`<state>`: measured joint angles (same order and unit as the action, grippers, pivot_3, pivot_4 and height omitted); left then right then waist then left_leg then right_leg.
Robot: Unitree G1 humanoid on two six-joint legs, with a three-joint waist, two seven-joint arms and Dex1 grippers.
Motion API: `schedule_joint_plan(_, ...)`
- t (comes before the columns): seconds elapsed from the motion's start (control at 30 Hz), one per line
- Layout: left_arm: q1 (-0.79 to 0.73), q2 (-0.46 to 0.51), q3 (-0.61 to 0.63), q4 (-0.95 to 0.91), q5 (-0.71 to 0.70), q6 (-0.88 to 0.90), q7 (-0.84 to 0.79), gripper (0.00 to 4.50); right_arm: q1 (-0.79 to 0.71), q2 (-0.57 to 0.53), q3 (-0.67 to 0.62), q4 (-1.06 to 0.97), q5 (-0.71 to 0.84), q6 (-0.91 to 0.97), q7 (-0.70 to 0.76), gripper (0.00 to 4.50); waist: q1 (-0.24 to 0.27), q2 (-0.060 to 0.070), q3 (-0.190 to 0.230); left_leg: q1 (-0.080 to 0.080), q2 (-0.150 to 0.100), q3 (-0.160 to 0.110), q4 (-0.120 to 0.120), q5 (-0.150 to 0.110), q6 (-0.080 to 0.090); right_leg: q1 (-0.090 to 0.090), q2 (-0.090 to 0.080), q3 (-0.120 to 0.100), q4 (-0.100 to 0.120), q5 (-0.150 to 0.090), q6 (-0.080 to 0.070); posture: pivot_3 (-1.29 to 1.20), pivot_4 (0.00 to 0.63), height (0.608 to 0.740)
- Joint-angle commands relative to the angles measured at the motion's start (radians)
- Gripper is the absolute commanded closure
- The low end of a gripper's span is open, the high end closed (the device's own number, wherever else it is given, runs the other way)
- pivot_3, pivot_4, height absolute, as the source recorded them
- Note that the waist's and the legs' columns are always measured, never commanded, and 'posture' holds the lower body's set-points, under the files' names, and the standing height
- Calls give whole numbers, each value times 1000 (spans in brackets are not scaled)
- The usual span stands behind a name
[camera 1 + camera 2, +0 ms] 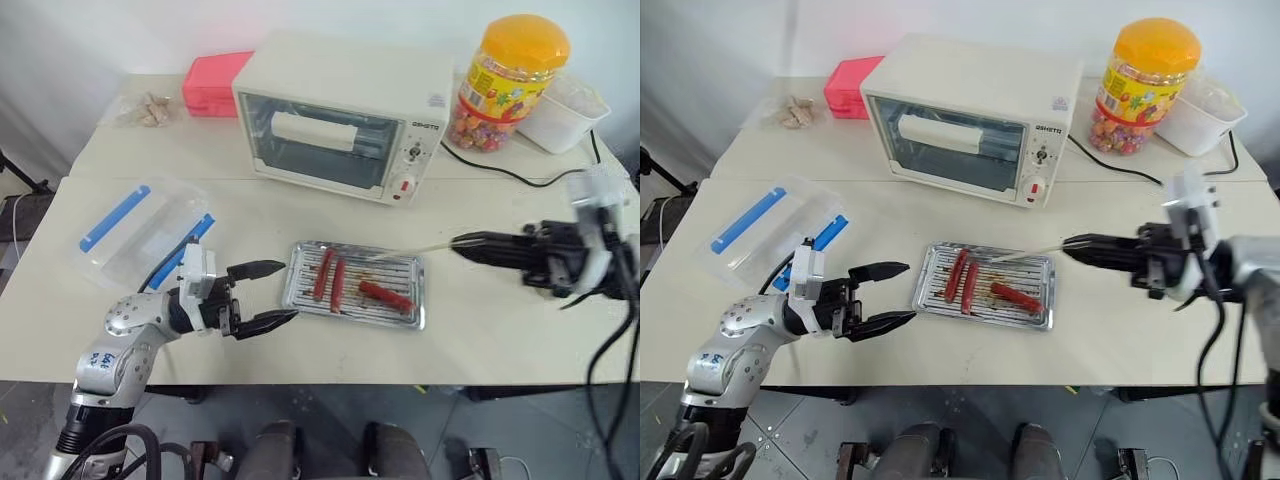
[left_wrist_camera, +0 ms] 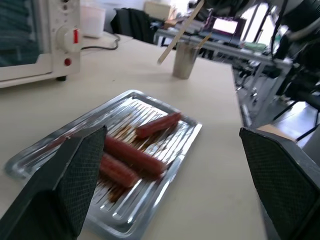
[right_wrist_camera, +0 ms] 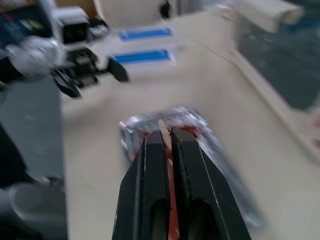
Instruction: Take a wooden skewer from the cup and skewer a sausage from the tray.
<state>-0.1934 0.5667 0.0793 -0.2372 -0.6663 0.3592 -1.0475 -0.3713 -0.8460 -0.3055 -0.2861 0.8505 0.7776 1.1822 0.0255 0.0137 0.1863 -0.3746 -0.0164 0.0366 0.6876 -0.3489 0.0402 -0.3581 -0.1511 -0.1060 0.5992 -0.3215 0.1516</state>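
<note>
You've got open tabletop (image 1: pixel 480 330) on both sides of the tray (image 1: pixel 410 318). The left gripper (image 1: pixel 268 295) hangs just off the tray's left edge, jaws wide, nothing between it and the sausages. From the right, the right gripper (image 1: pixel 462 243) is clamped on the wooden skewer (image 1: pixel 405 253), whose tip already pokes over the tray's back right corner. Behind the tray the toaster oven (image 1: pixel 340 110) walls things off, with its power cable (image 1: pixel 510 172) trailing right. The clear plastic box (image 1: pixel 140 228) crowds the left arm's outer side.
</note>
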Motion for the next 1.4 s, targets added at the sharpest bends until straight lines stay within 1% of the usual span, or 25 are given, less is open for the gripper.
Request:
schedule_joint_plan(0.03,-23,-22,-7,-68,-78,70,21,0,-15,84,34,-41,86,35,-71,4453,-2,0,0,0,0,0,0,0,0,0,0,0,0,0,0,0,150,740)
schedule_joint_plan(0.13,-67,-74,1,-78,-166,159,84,0,-8,142,84,-61,124,62,-96,4453,-2,0,0,0,0,0,1,0,0,0,0,0,2,0,0,0,150,740)
schedule_joint_plan(0.2,-85,-87,5,-80,-202,204,103,0,-14,180,95,-57,137,58,-128,4453,-3,0,0,0,0,-1,2,0,0,0,0,0,3,0,0,0,150,740)
schedule_joint_plan(0.33,-101,-82,-11,-73,-195,229,95,0,-30,215,120,-54,157,65,-152,4453,-5,0,0,0,0,0,2,0,0,-1,0,0,4,0,0,0,150,740)
schedule_joint_plan(0.63,-114,-103,-21,-60,-187,241,88,0,-34,230,140,-64,180,72,-180,4453,-2,0,0,0,0,0,2,0,0,-1,0,0,5,0,0,0,150,740)
schedule_joint_plan(0.73,-114,-111,-24,-59,-196,250,86,590,-36,236,137,-65,200,76,-188,4500,-3,-1,0,0,-1,0,2,0,0,-1,0,0,5,0,0,0,150,740)
schedule_joint_plan(0.87,-115,-124,-18,-58,-206,264,91,1757,-36,231,141,-68,213,83,-192,4500,-4,-1,0,0,0,0,2,0,0,-1,0,0,4,0,0,0,150,740)
schedule_joint_plan(0.9,-117,-129,-15,-56,-208,267,96,1982,-35,233,139,-66,216,82,-195,4500,-4,-1,0,0,0,0,2,0,0,-1,0,0,5,0,0,0,150,740)
schedule_joint_plan(1.07,-119,-136,-12,-52,-202,266,100,3472,-35,226,141,-65,222,81,-197,4500,-4,-1,0,0,0,0,2,0,0,-1,0,0,4,0,0,0,150,740)
schedule_joint_plan(1.1,-119,-139,-12,-53,-202,265,102,3869,-30,223,147,-67,217,79,-193,4500,-4,-1,0,0,0,0,2,0,0,-1,0,0,4,0,0,0,150,740)
schedule_joint_plan(1.17,-121,-141,-13,-53,-201,264,103,4468,-27,224,153,-68,212,78,-190,4500,-3,-1,0,0,0,0,2,0,0,-1,0,0,5,0,0,0,150,740)
schedule_joint_plan(1.33,-120,-139,-11,-55,-203,270,106,4468,-20,210,168,-65,196,77,-176,4500,-4,-1,0,0,0,0,2,0,0,-1,0,0,4,0,0,0,150,740)
schedule_joint_plan(1.4,-120,-137,-10,-57,-203,274,108,4468,-26,201,165,-52,210,109,-196,4500,-3,-1,0,0,0,0,2,0,0,-1,0,0,4,0,0,0,150,740)
